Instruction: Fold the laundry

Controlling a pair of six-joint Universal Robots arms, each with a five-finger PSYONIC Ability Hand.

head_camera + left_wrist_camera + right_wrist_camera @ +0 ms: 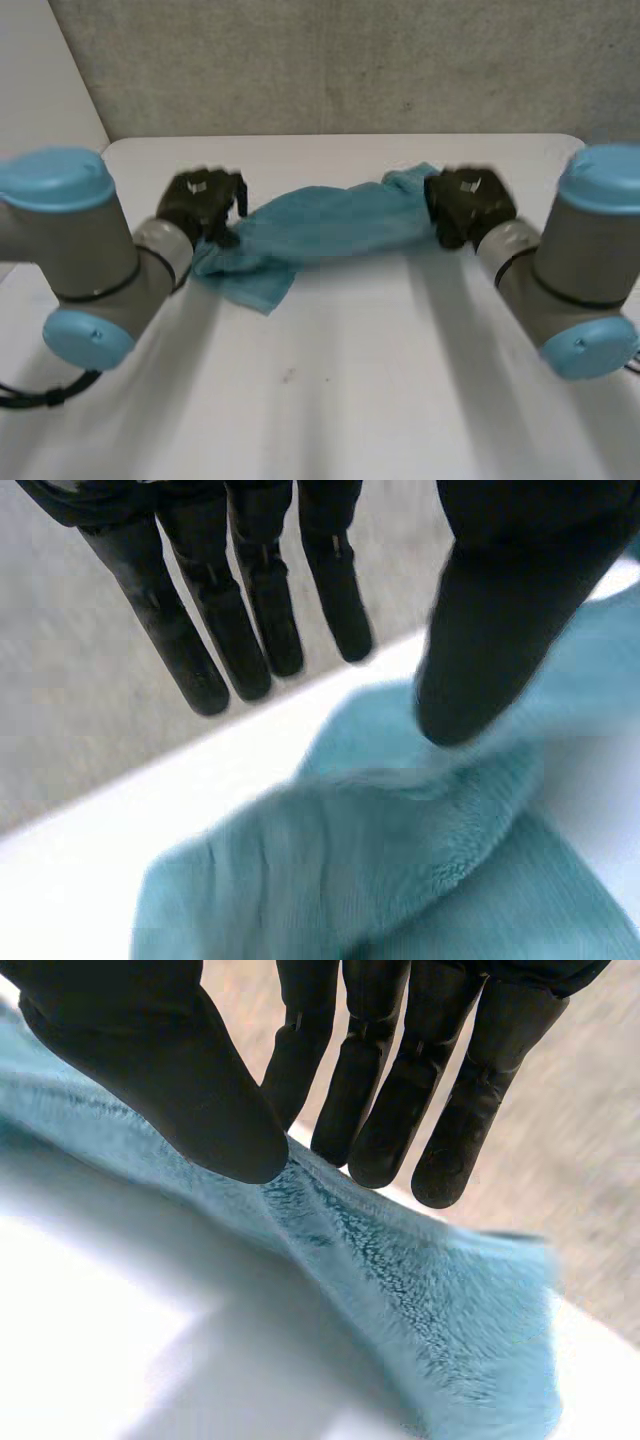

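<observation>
Head view: 1 blue towel (330, 225) lies bunched lengthwise on the white bench (350, 400), towards its far edge, spanning the gap between the 2 hands. Left hand (200, 205) sits at the towel's left end, where a loose corner spreads flat on the bench towards the robot. Right hand (468, 205) sits at the towel's right end, which rises off the bench up to the hand. Grey wall (350, 60) stands behind the bench. Left wrist view: the left hand's fingers (240, 630) are straight, spread away from the thumb and clear of the cloth; the thumb tip is at a raised fold of the towel (380, 860). Nothing is grasped, so this hand is released. Right wrist view: a ridge of the towel (420, 1300) climbs to the gap between the thumb and the straight fingers (400, 1110) and is nipped there, so this hand is grasping the towel's end. Below the ridge the pile slopes down to the bench (80, 1340).
</observation>
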